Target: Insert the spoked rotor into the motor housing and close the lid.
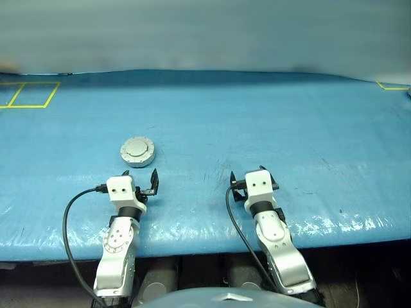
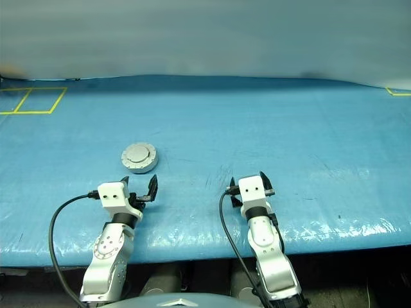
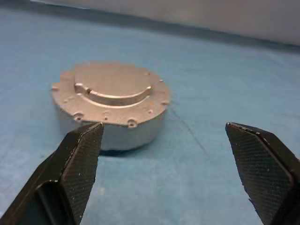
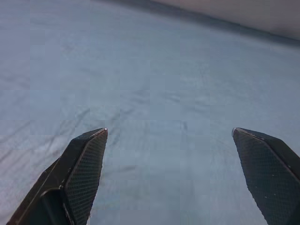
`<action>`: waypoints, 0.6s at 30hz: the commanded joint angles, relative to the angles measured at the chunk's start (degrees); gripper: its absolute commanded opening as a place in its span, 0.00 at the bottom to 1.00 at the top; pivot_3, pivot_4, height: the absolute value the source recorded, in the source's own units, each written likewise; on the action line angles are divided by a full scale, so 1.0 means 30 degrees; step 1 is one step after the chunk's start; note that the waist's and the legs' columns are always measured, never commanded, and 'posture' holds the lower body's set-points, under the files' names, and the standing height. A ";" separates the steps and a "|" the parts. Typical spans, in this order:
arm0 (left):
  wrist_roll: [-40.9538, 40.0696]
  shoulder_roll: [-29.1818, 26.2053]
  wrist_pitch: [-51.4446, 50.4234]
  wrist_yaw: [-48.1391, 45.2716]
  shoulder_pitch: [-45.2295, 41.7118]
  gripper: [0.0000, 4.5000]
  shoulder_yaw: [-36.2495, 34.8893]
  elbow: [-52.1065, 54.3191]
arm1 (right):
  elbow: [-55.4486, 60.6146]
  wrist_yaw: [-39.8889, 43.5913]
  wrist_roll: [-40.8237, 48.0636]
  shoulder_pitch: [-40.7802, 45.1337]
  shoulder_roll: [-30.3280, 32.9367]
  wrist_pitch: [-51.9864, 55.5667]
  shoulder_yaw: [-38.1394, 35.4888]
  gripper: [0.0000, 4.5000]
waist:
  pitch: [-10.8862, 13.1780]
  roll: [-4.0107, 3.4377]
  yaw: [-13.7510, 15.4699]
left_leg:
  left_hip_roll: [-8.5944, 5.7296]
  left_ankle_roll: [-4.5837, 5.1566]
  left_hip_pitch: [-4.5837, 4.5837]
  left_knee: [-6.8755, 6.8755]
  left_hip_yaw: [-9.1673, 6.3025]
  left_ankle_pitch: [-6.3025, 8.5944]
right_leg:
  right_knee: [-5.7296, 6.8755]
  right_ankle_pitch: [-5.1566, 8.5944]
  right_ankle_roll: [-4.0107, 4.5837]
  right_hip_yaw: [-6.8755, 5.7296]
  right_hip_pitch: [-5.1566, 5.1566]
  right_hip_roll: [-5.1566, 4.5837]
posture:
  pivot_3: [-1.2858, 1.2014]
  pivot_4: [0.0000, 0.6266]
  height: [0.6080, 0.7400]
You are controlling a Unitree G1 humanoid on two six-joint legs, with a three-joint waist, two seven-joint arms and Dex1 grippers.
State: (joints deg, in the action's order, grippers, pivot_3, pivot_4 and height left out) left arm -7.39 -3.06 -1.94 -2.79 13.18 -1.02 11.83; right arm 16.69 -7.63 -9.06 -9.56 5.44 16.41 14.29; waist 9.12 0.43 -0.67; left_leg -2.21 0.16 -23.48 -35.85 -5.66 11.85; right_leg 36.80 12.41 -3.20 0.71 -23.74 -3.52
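A round grey lid (image 3: 110, 91) with a notched edge and a raised centre sits flat on top of the silver motor housing (image 3: 126, 136). The closed unit (image 1: 137, 152) stands on the blue table left of centre. The spoked rotor is hidden. My left gripper (image 1: 138, 179) is open just short of the unit on its near side, fingers (image 3: 82, 159) level and apart from it. My right gripper (image 1: 253, 174) is open over bare blue cover to the right, with nothing between its fingers (image 4: 86, 164).
The blue cover (image 1: 270, 135) spreads wide on all sides of the unit. Yellow tape squares (image 1: 29, 94) mark the far left corner and a yellow line (image 1: 392, 85) the far right. The table's front edge (image 1: 205, 247) runs under my forearms.
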 commanded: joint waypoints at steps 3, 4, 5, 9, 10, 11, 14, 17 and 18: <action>-0.0280 -0.0091 0.1006 -0.0431 0.0295 0.99 -0.0572 0.0585 | 0.1432 -0.0408 -0.0472 -0.0746 -0.0586 -0.0502 -0.0213 1.00 | 0.0001 0.0001 -0.0017 | 0.0004 -0.0003 0.0003 -0.0050 -0.0014 0.0001 | 0.0005 0.0000 -0.0011 -0.0015 0.0035 -0.0018 | 0.52 0.24 1.00; -0.0204 -0.0161 0.1167 -0.0528 0.0264 0.99 -0.0608 0.0538 | 0.1457 -0.0382 -0.0549 -0.0747 -0.0652 -0.0492 -0.0247 1.00 | 0.0003 0.0000 -0.0024 | 0.0007 -0.0022 0.0000 -0.0049 -0.0017 0.0012 | 0.0002 0.0000 -0.0011 -0.0016 0.0032 -0.0020 | 0.52 0.24 1.00; -0.0238 -0.0211 0.1255 -0.0719 0.0222 0.99 -0.0589 0.0525 | 0.1487 -0.0296 -0.0594 -0.0708 -0.0683 -0.0485 -0.0300 1.00 | 0.0004 -0.0003 -0.0018 | 0.0006 -0.0026 -0.0006 -0.0049 -0.0016 0.0015 | 0.0003 0.0000 -0.0011 -0.0016 0.0026 -0.0022 | 0.52 0.24 1.00; -0.0281 -0.0128 0.1329 -0.0922 0.0057 0.99 -0.0630 0.0361 | 0.1319 -0.0092 -0.0804 -0.0272 -0.0530 -0.0627 -0.0728 1.00 | 0.0003 -0.0002 -0.0004 | -0.0009 0.0003 -0.0020 -0.0046 -0.0023 -0.0002 | 0.0001 -0.0001 -0.0011 -0.0027 0.0013 -0.0023 | 0.52 0.24 1.00; -0.0171 -0.0185 0.1440 -0.1036 0.0035 0.99 -0.0559 0.0311 | 0.1277 -0.0046 -0.0789 -0.0176 -0.0530 -0.0620 -0.0861 1.00 | 0.0004 -0.0001 -0.0008 | -0.0012 0.0005 -0.0020 -0.0043 -0.0025 -0.0003 | 0.0001 -0.0002 -0.0012 -0.0028 0.0013 -0.0023 | 0.52 0.24 1.00; -0.0128 -0.0174 0.1470 -0.1076 0.0026 0.99 -0.0520 0.0301 | 0.1244 -0.0003 -0.0807 -0.0082 -0.0516 -0.0624 -0.0978 1.00 | 0.0003 -0.0002 -0.0012 | -0.0014 0.0006 -0.0022 -0.0041 -0.0028 -0.0002 | 0.0000 -0.0002 -0.0012 -0.0031 0.0012 -0.0022 | 0.52 0.24 1.00; -0.0023 -0.0082 0.1681 -0.1144 0.0001 0.99 -0.0412 0.0239 | 0.1120 0.0135 -0.0749 0.0125 -0.0592 -0.0642 -0.1230 1.00 | 0.0003 -0.0001 -0.0002 | -0.0017 0.0008 -0.0022 -0.0036 -0.0037 -0.0003 | 0.0001 -0.0002 -0.0011 -0.0040 0.0013 -0.0016 | 0.52 0.24 1.00; -0.0010 0.0091 0.1785 -0.1135 -0.0111 0.99 -0.0331 0.0084 | 0.0898 0.0258 -0.0845 0.0349 -0.0640 -0.0664 -0.1244 1.00 | 0.0003 -0.0001 -0.0005 | -0.0017 0.0010 -0.0020 -0.0037 -0.0036 -0.0004 | 0.0002 -0.0002 -0.0011 -0.0040 0.0018 -0.0016 | 0.52 0.24 1.00; 0.0086 0.0121 0.1833 -0.1122 -0.0155 0.99 -0.0276 0.0054 | 0.0839 0.0302 -0.0837 0.0416 -0.0666 -0.0657 -0.1233 1.00 | 0.0003 -0.0001 -0.0005 | -0.0019 0.0010 -0.0020 -0.0039 -0.0034 -0.0005 | 0.0001 -0.0002 -0.0012 -0.0039 0.0020 -0.0017 | 0.52 0.24 1.00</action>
